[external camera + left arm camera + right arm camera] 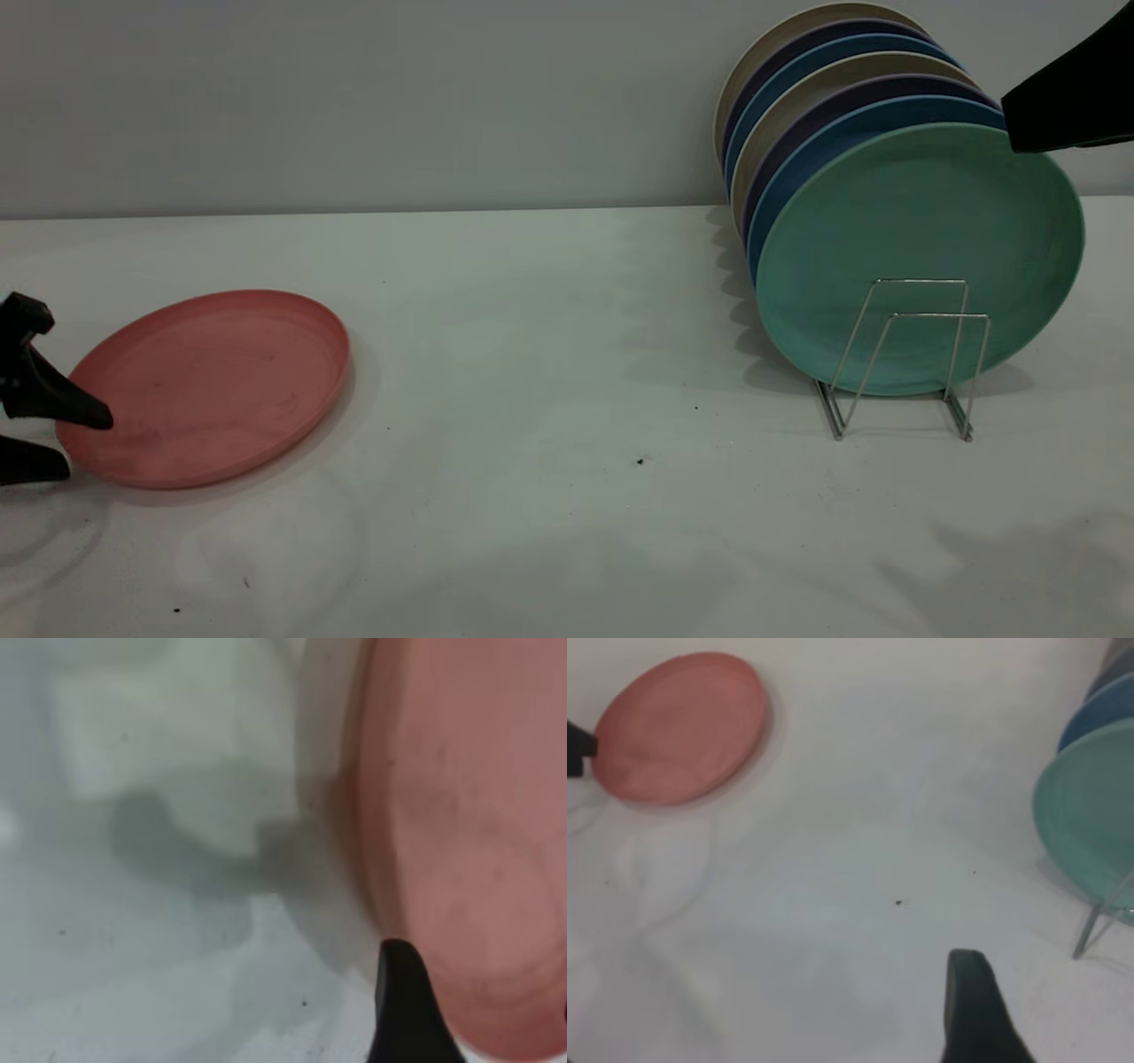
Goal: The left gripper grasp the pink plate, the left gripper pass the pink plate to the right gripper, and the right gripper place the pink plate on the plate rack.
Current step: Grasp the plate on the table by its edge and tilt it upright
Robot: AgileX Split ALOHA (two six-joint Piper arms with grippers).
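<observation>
Exterior view. The pink plate (213, 385) lies flat on the white table (549, 372) at its left side. The left gripper (53, 439) sits at the plate's left edge with its jaws parted: the upper finger reaches over the rim, the lower one lies on the table just outside it; whether either touches the plate cannot be told. The plate rack (904, 359) stands well apart at the right, holding 7 upright plates, the mint-green plate (921, 239) in front, with 2 wire loops free before it. The right gripper (1072, 97) hangs above the rack's plates at the upper right; its jaw state cannot be told.
</observation>
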